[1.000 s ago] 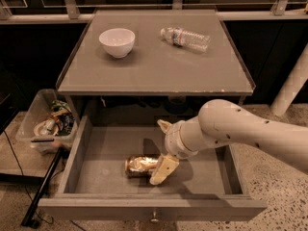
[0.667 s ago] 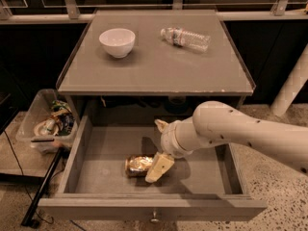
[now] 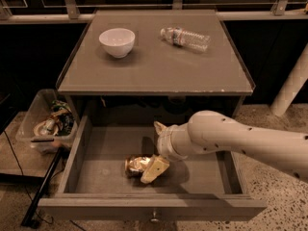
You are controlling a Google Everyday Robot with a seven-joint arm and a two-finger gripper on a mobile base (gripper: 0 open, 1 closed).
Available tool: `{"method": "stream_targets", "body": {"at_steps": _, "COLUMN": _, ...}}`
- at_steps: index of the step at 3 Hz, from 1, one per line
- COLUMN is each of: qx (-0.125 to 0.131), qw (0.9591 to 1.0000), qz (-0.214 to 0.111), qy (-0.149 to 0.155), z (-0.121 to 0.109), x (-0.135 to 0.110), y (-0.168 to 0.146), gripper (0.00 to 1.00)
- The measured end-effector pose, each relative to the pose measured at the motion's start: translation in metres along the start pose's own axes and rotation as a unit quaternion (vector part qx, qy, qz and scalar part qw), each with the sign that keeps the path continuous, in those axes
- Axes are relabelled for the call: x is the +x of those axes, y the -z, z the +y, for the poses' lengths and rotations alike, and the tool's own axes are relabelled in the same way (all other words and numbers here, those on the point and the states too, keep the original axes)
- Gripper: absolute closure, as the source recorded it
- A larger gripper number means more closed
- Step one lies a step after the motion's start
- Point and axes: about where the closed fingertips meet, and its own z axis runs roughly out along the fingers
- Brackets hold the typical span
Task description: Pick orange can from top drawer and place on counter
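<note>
The orange can (image 3: 136,163) lies on its side on the floor of the open top drawer (image 3: 106,148), near the front and left of the middle. My gripper (image 3: 155,149) is down inside the drawer just right of the can. Its fingers stand apart: one fingertip (image 3: 155,169) is over the can's right half, the other (image 3: 159,126) points toward the back of the drawer. The can is not between them. The white arm (image 3: 240,138) reaches in from the right. The counter (image 3: 159,66) above is flat and grey.
A white bowl (image 3: 117,42) and a clear plastic water bottle (image 3: 186,37) sit at the back of the counter. A clear bin of clutter (image 3: 47,121) stands on the floor to the left of the drawer. A white post (image 3: 292,81) stands at the right.
My gripper has slid a little to the left inside the drawer, bringing its front finger further over the can. The can has stayed in place.
</note>
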Motion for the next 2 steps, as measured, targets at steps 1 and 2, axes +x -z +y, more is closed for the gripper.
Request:
{"method": "stream_targets", "body": {"at_steps": 1, "qx": 0.012, "qw": 0.9999, "qz": -0.006, "qy": -0.010, "z": 0.010, "x": 0.005, "y": -0.008, "gripper": 0.00}}
{"method": "stream_targets", "body": {"at_steps": 2, "qx": 0.028, "qw": 0.9993, "qz": -0.008, "qy": -0.026, "z": 0.028, "x": 0.017, "y": -0.024, "gripper": 0.00}}
